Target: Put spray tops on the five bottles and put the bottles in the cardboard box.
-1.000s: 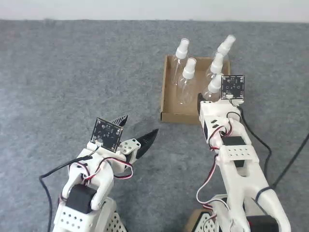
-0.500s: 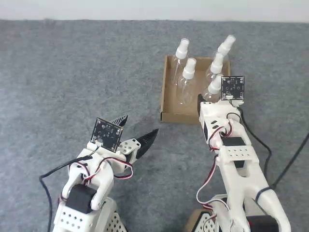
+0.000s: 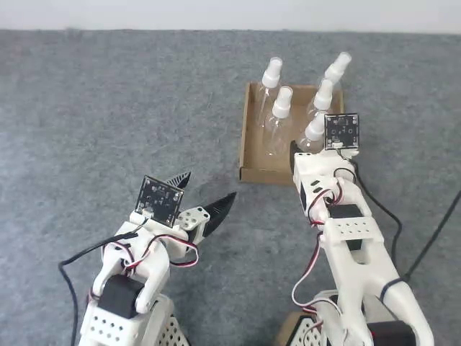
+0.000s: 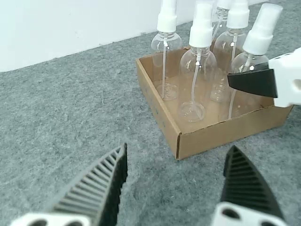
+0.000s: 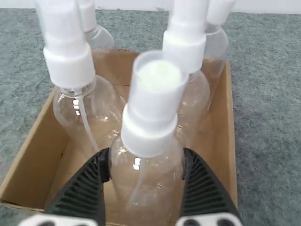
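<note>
A grey worktop (image 3: 108,94) with a rough, felt-like cover spreads out under everything in the high view. A plain white wall (image 3: 216,13) runs along the worktop's far edge and meets it in a straight line. A thin black cable (image 3: 432,244) lies slantwise on the worktop near its right edge. Beside the worktop's fibrous grey, the wall looks smooth and bare.

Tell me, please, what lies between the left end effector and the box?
Bare grey carpet, nothing else; the left wrist view shows it running from the open left end effector to the box.
</note>
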